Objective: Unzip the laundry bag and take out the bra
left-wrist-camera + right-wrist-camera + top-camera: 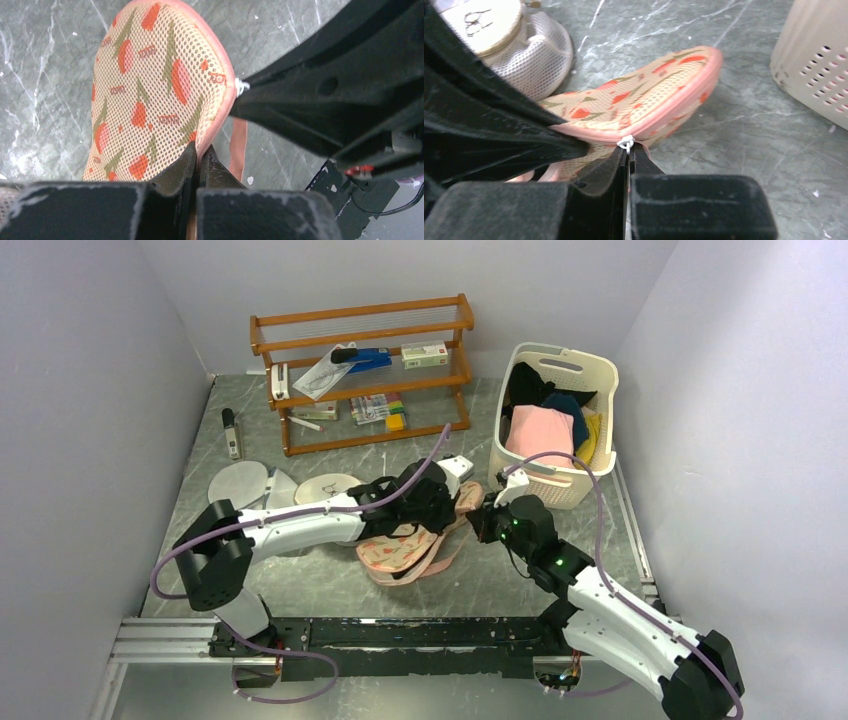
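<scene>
Left wrist | left claw (197, 152) pinching laundry bag (160, 85) edge | right claw (629, 152) pinching its zipper pull (626, 143), opposite side

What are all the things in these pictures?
laundry bag: one, peach-pink with orange-red print, table middle.
zipper pull: one, white, on the bag's pink edge.
round mesh bags: at least two, white with beige tops, left of the laundry bag.
rack: one, orange-brown wood, back of the table.
basket: one, cream, back right, clothes inside.
table: one, grey marble, under everything.
left arm: one, white and black; jaws shut on the laundry bag's edge.
right arm: one, white and black; jaws shut on the zipper pull.
</scene>
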`<state>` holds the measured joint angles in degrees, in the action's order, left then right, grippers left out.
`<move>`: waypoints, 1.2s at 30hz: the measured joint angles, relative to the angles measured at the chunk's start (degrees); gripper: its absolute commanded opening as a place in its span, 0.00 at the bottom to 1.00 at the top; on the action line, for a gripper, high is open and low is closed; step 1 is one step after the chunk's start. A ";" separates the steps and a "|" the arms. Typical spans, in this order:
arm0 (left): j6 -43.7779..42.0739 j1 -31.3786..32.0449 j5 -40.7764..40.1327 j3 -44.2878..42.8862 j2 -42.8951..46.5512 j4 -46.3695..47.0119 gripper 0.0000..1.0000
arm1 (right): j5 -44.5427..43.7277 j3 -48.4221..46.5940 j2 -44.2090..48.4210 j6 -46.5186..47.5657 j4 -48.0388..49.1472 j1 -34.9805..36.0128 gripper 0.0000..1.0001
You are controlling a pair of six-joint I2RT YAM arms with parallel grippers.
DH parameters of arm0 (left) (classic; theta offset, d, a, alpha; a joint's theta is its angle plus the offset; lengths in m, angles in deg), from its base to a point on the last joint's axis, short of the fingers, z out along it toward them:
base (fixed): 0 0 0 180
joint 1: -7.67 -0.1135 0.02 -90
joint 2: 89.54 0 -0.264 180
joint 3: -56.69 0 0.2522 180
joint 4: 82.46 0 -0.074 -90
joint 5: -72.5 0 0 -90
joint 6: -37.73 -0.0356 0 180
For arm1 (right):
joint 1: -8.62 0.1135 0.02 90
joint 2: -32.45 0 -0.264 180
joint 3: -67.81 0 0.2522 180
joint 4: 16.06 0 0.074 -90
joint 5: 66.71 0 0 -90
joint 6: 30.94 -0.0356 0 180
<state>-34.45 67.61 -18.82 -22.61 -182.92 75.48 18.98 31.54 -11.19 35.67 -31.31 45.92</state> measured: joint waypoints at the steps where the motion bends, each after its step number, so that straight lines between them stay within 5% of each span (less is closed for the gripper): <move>1: 0.07 0.00 -0.07 0.48 0.31 0.02 0.07 | -1.01 -0.02 -0.26 0.04 -0.17 0.00 0.00; 10: 0.46 0.00 -0.17 4.22 4.81 -0.07 0.08 | -6.97 -0.44 -1.16 -1.90 -2.23 -0.59 0.00; 21: 0.61 0.00 2.16 5.60 6.58 -0.83 0.70 | -0.48 2.51 5.42 -1.90 -0.94 -1.33 0.00; 24: 0.63 0.00 2.80 5.05 6.64 -1.22 0.78 | 1.33 2.58 5.20 -1.81 -0.52 -1.33 0.00; 36: 1.09 0.00 2.95 -0.61 1.86 -1.07 0.69 | 5.27 2.47 3.89 -0.92 0.39 -1.38 0.00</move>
<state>-33.35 67.61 -15.87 -23.22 -181.06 74.41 24.24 34.01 -7.30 34.75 -30.92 44.54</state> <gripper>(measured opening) 0.701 0.009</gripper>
